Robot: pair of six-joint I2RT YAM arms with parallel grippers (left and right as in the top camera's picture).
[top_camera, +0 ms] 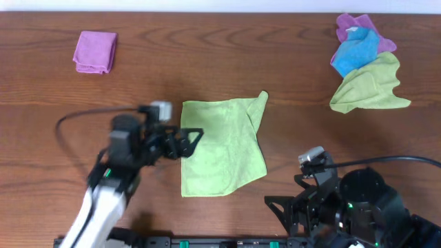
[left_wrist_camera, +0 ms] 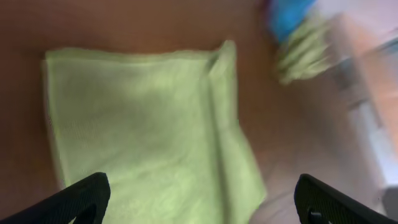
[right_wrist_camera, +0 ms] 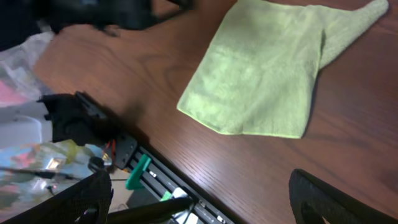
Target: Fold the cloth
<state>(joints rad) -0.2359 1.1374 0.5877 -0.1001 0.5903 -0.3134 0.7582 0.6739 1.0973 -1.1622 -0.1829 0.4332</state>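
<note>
A lime-green cloth (top_camera: 222,145) lies on the wooden table, folded roughly to a rectangle, with a loose corner sticking up at its far right (top_camera: 260,102). My left gripper (top_camera: 191,141) is open and empty at the cloth's left edge; in the left wrist view the cloth (left_wrist_camera: 149,124) fills the space ahead of its spread fingers (left_wrist_camera: 199,202). My right gripper (top_camera: 284,210) is open and empty at the table's front edge, to the right of the cloth. The right wrist view shows the cloth (right_wrist_camera: 261,74) ahead of the spread fingers (right_wrist_camera: 199,199).
A folded purple cloth (top_camera: 95,52) lies at the back left. A pile of purple, blue and green cloths (top_camera: 365,65) sits at the back right. A black rail (right_wrist_camera: 180,186) runs along the table's front edge. A black cable (top_camera: 83,117) loops by the left arm.
</note>
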